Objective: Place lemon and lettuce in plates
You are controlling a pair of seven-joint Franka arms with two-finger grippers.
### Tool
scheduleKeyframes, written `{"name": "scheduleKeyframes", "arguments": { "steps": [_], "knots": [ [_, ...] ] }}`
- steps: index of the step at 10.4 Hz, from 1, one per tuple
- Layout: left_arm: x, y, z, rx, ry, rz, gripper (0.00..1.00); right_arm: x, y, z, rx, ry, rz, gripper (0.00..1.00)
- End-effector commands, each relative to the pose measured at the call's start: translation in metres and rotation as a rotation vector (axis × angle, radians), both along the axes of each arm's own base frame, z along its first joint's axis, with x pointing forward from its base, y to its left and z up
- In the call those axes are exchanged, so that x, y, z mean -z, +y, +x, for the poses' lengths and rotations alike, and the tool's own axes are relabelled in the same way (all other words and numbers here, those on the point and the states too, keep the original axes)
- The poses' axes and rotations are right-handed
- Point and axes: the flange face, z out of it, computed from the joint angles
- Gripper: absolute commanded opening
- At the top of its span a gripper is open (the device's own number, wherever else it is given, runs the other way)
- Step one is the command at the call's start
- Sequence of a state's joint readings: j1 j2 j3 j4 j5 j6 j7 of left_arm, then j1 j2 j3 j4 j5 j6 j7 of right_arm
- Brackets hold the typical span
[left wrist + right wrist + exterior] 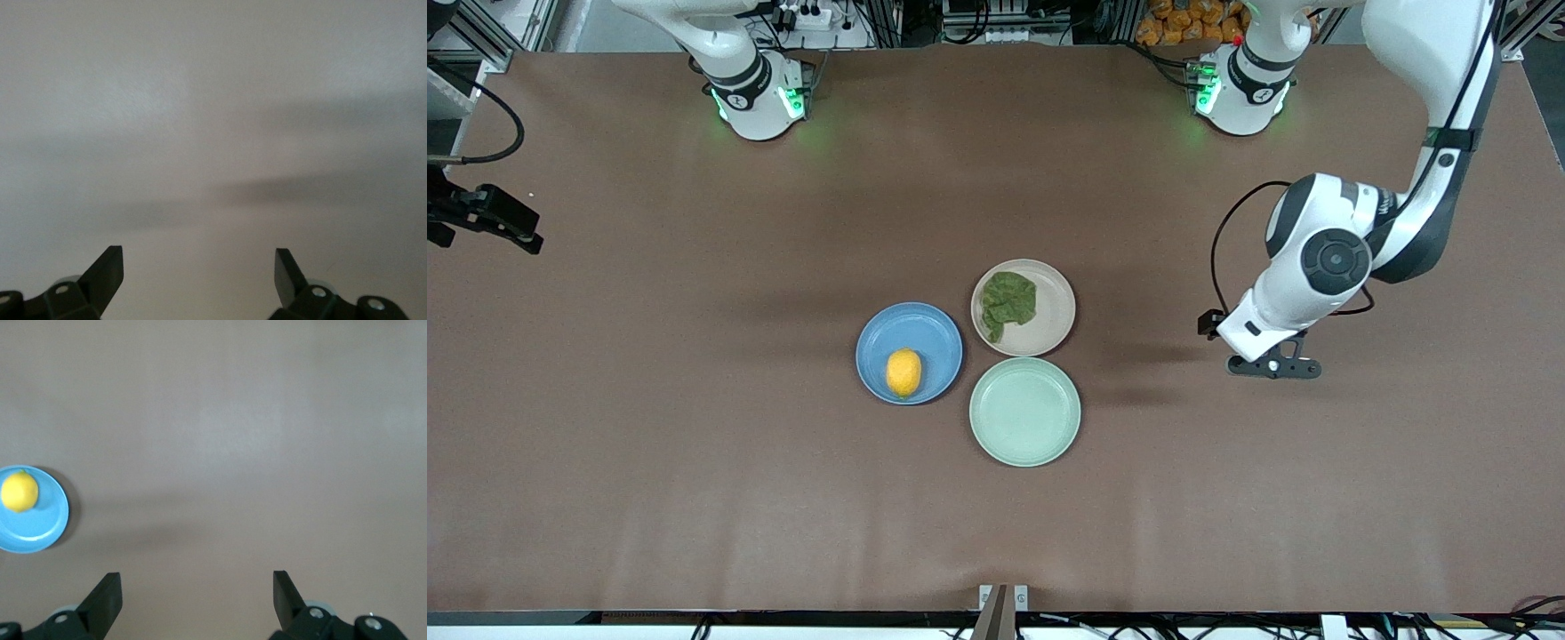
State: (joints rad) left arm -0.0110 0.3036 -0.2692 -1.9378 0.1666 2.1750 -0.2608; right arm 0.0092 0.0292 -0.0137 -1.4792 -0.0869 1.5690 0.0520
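The right end effector (197,600) hangs spread wide over bare worktop (649,444). The lemon (903,372) sits in the blue plate (880,333). At its 2 o'clock, the lettuce (1008,302) lies in the beige plate (1056,311). The left end effector (199,277) hangs spread wide too.

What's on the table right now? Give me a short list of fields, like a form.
lemon: in the blue plate
lettuce: in the beige plate
green plate: nothing in it, nearest the front camera
left gripper: open, over bare table at its arm's end
right gripper: open, holding nothing
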Motion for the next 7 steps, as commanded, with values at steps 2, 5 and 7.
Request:
{"name": "scheduleKeyframes", "arguments": {
  "steps": [2, 5, 7],
  "knots": [
    [-0.073, 0.001, 0.003, 0.019, -0.107, -0.032, 1.00, 0.001, -0.005, 0.002, 0.008, -0.032, 0.019, 1.00],
    [-0.141, 0.000, 0.006, 0.005, -0.223, -0.056, 1.00, 0.004, -0.003, 0.001, 0.017, -0.017, 0.053, 1.00],
    [-0.170, 0.003, -0.005, 0.002, -0.190, -0.033, 1.00, 0.010, 0.002, -0.003, 0.015, 0.031, 0.081, 1.00]
  ]
}}
